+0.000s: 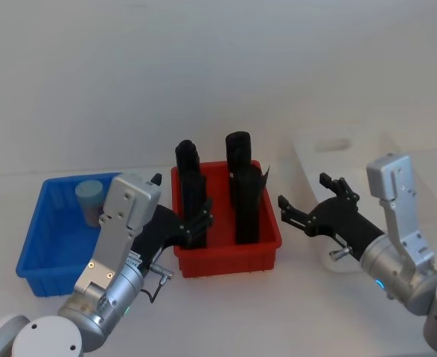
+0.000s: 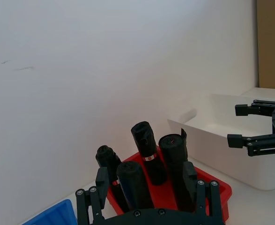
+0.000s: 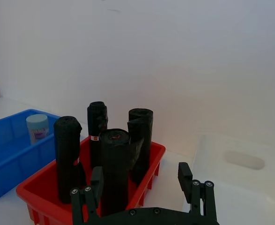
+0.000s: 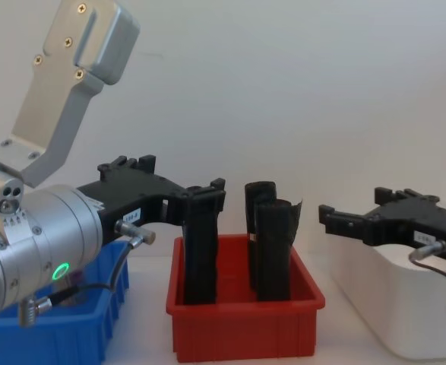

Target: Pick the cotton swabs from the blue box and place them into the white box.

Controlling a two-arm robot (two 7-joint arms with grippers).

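Note:
One tub of cotton swabs [image 1: 90,197] with a pale lid stands in the far part of the blue box [image 1: 43,245] at the left; it also shows in the right wrist view [image 3: 37,127]. My left gripper [image 1: 201,221] is open and empty, held to the right of the blue box at the red bin's left side, beside a black roll [image 4: 200,251]. My right gripper [image 1: 305,195] is open and empty too, hovering at the near left edge of the white box [image 1: 330,145], whose wall shows in the chest view [image 4: 405,304].
A red bin [image 1: 225,256] with several tall black rolls stands between the blue box and the white box. A plain white wall rises behind the table. Bare tabletop lies in front of the bins.

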